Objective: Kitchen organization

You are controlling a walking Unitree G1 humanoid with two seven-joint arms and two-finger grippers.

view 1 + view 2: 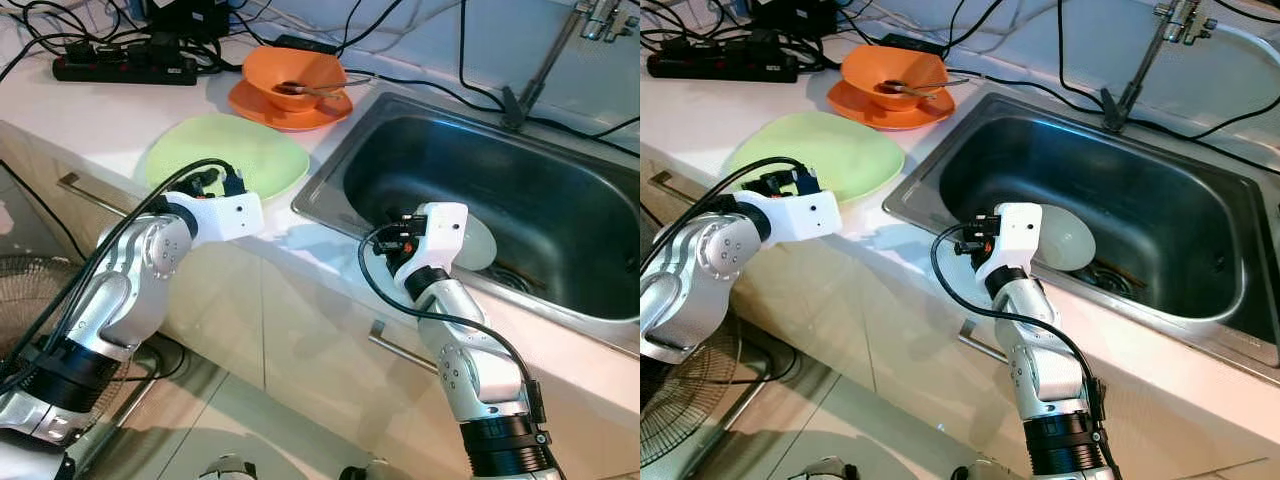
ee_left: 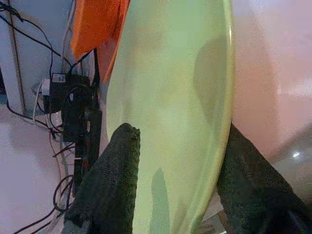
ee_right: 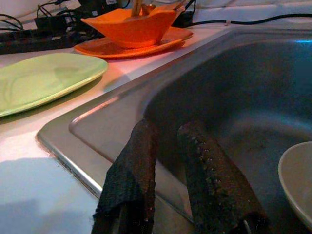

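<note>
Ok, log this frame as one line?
left gripper: open, straddling pale green plate rim | right gripper: open over steel sink edge | orange bowl: on counter

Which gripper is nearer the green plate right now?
Left. The left gripper straddles the green plate's near rim, fingers open. The right gripper is over the sink's front edge, off to the plate's side.

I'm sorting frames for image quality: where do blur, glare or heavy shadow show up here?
Left wrist view: the green plate and near fingers are soft, close to the lens. Right wrist view: the sink interior is dim with a bluish cast, the fingers slightly out of focus. Eye views: fairly sharp, with bright patches on the counter by the sink rim.
</note>
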